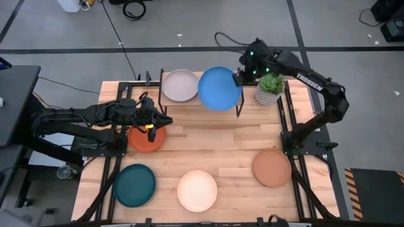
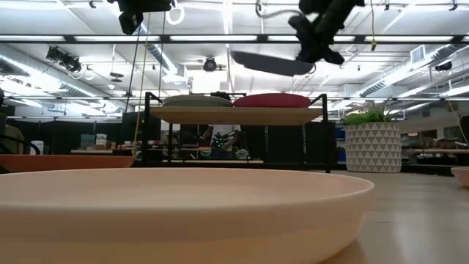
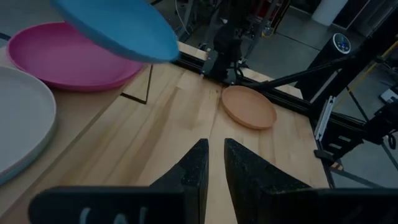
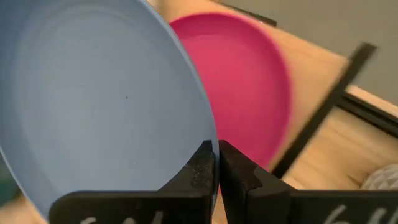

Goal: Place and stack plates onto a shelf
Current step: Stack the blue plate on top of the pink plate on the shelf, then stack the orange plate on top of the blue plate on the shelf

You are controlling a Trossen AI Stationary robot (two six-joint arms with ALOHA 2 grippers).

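My right gripper (image 1: 240,77) is shut on the bright blue plate (image 1: 219,88) and holds it in the air above the shelf (image 2: 234,115). The grey plate (image 1: 180,85) and the magenta plate (image 4: 249,81) lie side by side on the shelf top. The blue plate hides the magenta plate in the high view. My left gripper (image 1: 159,120) hovers over the orange plate (image 1: 146,139), its fingers (image 3: 200,163) nearly together and touching nothing. The dark teal (image 1: 134,185), cream (image 1: 197,190) and tan-brown (image 1: 272,168) plates lie flat on the table. No light blue plate shows. My right gripper pinches the blue plate's rim (image 4: 207,138) between its two fingers, one on the hollow face and one on the underside. It comes at the plate from the table's right. The plate (image 2: 270,63) is lifted clear and slightly tilted, above the magenta plate (image 2: 272,100).
A potted plant in a white patterned pot (image 1: 269,89) stands just right of the shelf, close to my right arm. Black frame rails (image 1: 291,120) run along the table's left and right sides. Bare wood lies between the shelf and the near row of plates.
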